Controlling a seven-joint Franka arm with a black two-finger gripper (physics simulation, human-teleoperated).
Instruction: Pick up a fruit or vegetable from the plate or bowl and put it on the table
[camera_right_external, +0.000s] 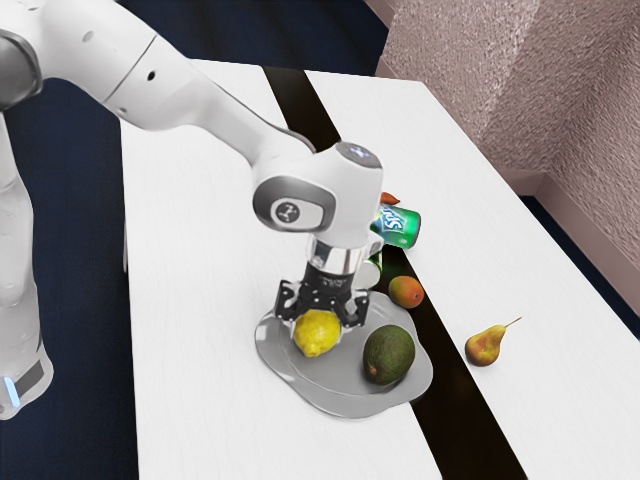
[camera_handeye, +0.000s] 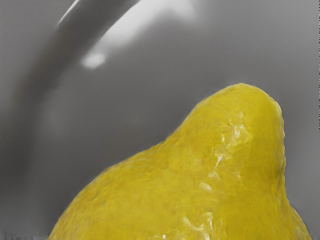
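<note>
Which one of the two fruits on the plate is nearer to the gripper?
The yellow lemon, just under the gripper; the dark green avocado lies farther away.

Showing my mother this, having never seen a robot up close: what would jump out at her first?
Probably the big white arm, sweeping in from the exterior view's upper left, its black pincer right at a bright yellow lemon over the grey plate. Next, perhaps, the dark green avocado on that plate, and the green can beyond, on the table.
</note>
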